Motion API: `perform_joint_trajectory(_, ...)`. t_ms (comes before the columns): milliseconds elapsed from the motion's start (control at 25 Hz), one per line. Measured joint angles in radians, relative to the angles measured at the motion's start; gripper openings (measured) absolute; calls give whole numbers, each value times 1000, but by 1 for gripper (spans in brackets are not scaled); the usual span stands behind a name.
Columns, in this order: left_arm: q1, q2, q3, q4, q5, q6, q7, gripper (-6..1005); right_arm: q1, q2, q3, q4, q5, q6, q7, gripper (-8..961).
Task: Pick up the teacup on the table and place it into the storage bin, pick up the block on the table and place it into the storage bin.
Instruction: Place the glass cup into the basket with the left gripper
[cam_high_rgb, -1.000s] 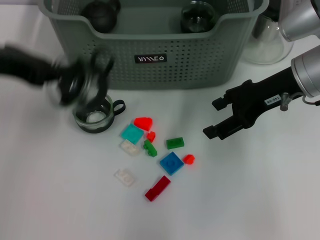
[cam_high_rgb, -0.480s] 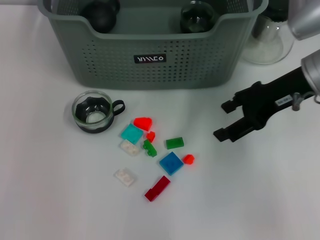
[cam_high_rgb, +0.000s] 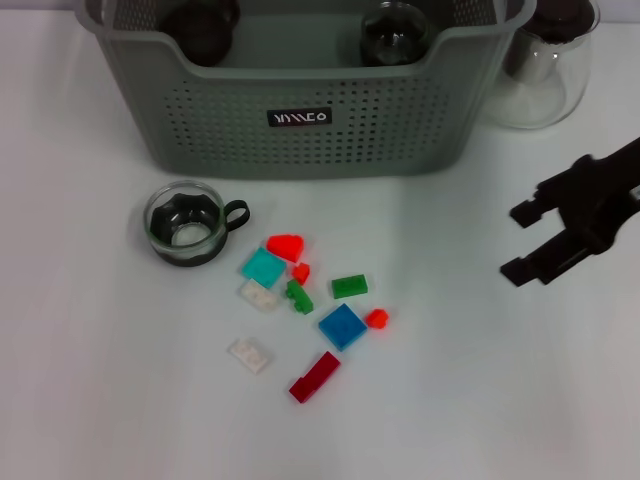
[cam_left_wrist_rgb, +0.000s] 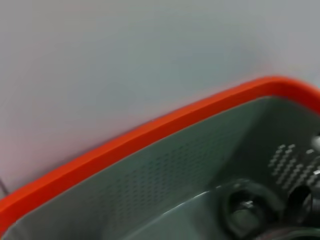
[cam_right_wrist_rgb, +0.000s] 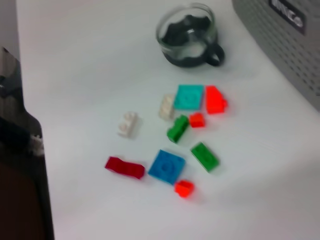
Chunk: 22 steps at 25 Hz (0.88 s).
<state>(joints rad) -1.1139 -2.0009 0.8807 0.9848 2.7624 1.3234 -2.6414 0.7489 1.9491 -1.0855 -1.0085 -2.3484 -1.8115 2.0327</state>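
Observation:
The teacup (cam_high_rgb: 185, 222), clear glass with a black base and handle, stands on the white table in front of the storage bin (cam_high_rgb: 300, 120). It also shows in the right wrist view (cam_right_wrist_rgb: 189, 35). Several small blocks lie to its right, among them a teal one (cam_high_rgb: 264, 267), a blue one (cam_high_rgb: 342, 326) and a dark red one (cam_high_rgb: 315, 376). My right gripper (cam_high_rgb: 522, 242) is open and empty at the right edge, well away from the blocks. My left gripper is out of the head view. The left wrist view shows the bin's perforated wall (cam_left_wrist_rgb: 165, 170).
Two dark cups (cam_high_rgb: 200, 25) (cam_high_rgb: 395, 30) sit inside the bin. A clear glass jug (cam_high_rgb: 545, 65) stands to the bin's right, behind my right gripper. A dark shape (cam_right_wrist_rgb: 20, 160) fills one edge of the right wrist view.
My left arm, blurred over the teacup a second ago, has left the view; the teacup stays on the table. My right gripper has drawn back to the right, still open.

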Motion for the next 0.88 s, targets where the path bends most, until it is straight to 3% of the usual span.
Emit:
perform_joint_trajectory(200,-53,14,5,-133,70,-72,-27,52,28,-7,8,9,-43,-2,12,941)
perform_joint_trajectory(360,-77,15,18,-202,90,-126,-40,51,52,2,11,24,-88,0,12,941)
perform_joint_trajectory(600,-83,7,83,-257,93,-184,-65,51,74,7,12,50,-103,3,13,940)
perform_joint_trajectory(880,-87,-3,90,-298,94,-221,-68,52,75,12,12,50,-103,5,11,940)
